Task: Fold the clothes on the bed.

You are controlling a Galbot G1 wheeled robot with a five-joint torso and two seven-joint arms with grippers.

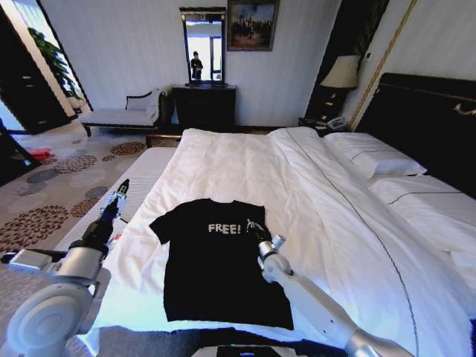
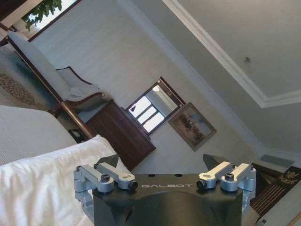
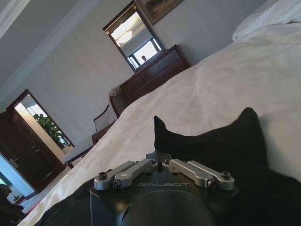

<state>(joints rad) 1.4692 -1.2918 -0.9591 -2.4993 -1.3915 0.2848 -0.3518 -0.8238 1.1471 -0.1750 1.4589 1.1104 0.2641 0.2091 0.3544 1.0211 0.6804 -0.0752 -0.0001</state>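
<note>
Left tool (image 1: 123, 185): spread, empty, raised left of the bed (image 1: 349, 223). T-shirt (image 1: 219, 268): flat on the near duvet, lettering up. Right tool (image 1: 254, 225): closed, hovering above the right shoulder fabric. Likely first fold; next, opening the right tool.

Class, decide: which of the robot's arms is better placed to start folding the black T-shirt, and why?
Right. The right gripper, fingers closed, hovers above the T-shirt near its right shoulder; the left gripper hangs open beside the bed, off the shirt.
</note>
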